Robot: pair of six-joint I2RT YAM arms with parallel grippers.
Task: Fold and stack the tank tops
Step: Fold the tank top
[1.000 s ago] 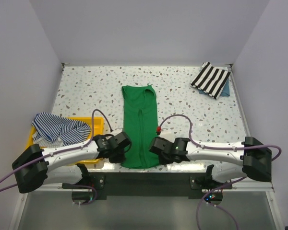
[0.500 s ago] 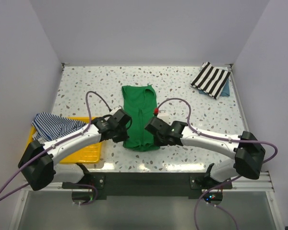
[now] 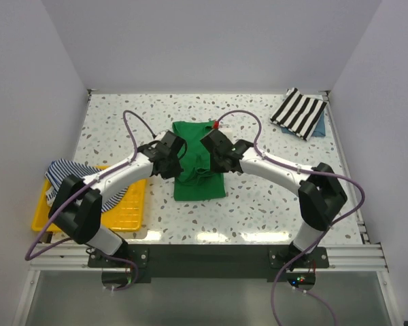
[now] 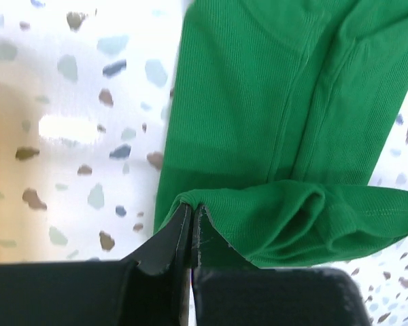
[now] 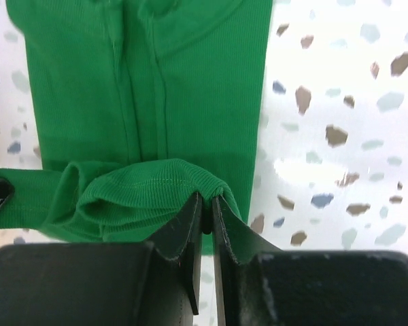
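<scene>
Green tank top (image 3: 198, 183): lies lengthwise at the centre of the table, neck toward 12 o'clock. Its hem (image 5: 143, 183) is lifted and doubled back over the body.
Fold state: looks about half made, because the raised hem hangs over the middle of the garment and is not yet laid down.
Feel: judged light, limp ribbed knit. It sags in a loose roll between the two holds and will not keep an edge by itself.
Where to hold: the two hem corners, kept level so that the fold lands square.
Left gripper (image 4: 190, 221): jaws pressed together on the hem corner at the 9 o'clock side.
Right gripper (image 5: 205, 204): jaws pinched on the hem corner at the 3 o'clock side.
Striped tank top (image 3: 61, 173): crumpled at 8 o'clock, draped over the yellow tray (image 3: 132, 204) and unfolded.
Black-and-white striped cloth (image 3: 298, 112): at 2 o'clock in the far corner, well apart.
Table (image 3: 272, 197): speckled top, probably smooth enough for the knit to slide.
</scene>
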